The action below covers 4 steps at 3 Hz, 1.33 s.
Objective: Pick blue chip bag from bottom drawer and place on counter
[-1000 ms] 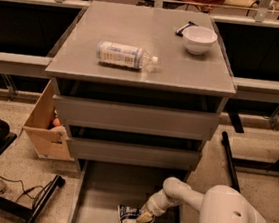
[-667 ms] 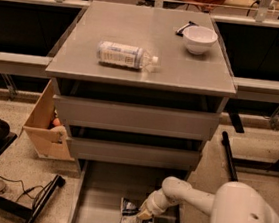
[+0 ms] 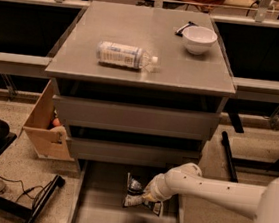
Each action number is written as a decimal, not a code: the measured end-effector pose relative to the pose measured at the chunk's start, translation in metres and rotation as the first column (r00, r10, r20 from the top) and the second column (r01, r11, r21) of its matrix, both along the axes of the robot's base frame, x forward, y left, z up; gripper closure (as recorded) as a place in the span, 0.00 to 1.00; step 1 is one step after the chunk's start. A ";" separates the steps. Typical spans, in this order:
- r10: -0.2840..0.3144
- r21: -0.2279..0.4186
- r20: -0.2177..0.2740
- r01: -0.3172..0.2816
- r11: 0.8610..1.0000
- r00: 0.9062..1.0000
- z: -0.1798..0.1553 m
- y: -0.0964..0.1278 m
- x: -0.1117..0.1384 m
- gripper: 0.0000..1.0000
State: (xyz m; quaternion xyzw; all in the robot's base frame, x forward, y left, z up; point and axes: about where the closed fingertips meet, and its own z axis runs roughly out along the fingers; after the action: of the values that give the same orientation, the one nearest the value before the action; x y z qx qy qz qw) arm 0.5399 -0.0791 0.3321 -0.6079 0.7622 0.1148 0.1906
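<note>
My hand [image 3: 146, 197] is low at 6 o'clock in the bottom drawer [image 3: 98, 204], pinched shut on the blue chip bag [image 3: 133, 192], which looks lifted clear. I judge the grasp done; left to do is carrying the bag up to the table [image 3: 139, 28] at 12 o'clock.

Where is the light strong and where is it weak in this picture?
Camera view: the counter is well lit, with a soft sheen. The drawer lies in dim shade. The hand is low in the drawer at the bag, and the drawer bottom beneath them is dim.
</note>
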 end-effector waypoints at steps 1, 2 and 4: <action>0.018 -0.032 -0.031 -0.019 0.999 0.999 0.069 0.018 -0.050 1.00; 0.036 -0.046 -0.075 -0.039 0.998 0.997 0.140 0.025 -0.118 1.00; -0.058 -0.047 0.033 0.060 0.997 0.998 0.322 0.006 -0.120 1.00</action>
State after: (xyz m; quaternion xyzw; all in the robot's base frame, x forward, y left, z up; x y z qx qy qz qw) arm 0.4198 -0.0735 0.6540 -0.5914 0.7792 0.0810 0.1913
